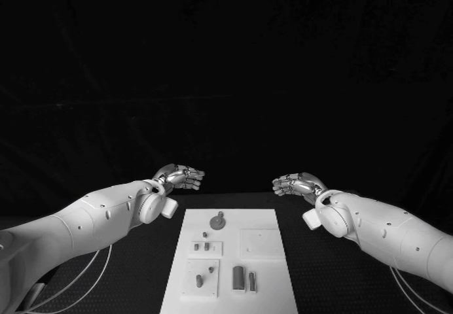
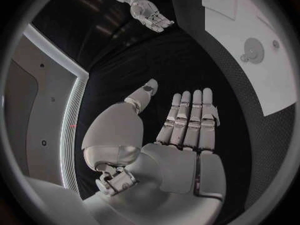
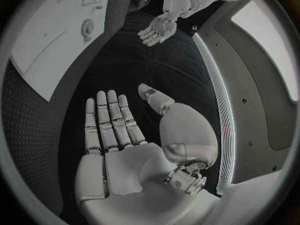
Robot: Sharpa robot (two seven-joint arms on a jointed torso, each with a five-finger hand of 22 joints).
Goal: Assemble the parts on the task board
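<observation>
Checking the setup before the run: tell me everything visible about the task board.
The task board is a long white rectangular plate, matte, lying flat in the middle of the black table, running away from the robot. It carries raised square blocks and small grey parts: a round piece with a stem at its far end, short pegs mid-board, upright bars nearer the robot. Neither the left hand nor the right hand touches it; both hang beyond its far end.

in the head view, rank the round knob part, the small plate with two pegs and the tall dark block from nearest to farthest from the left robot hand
From the left robot hand:
1. Round knob part, at the board's far end.
2. Small plate with two pegs, mid-board, left side.
3. Tall dark block, at the near end of the task board.
</observation>
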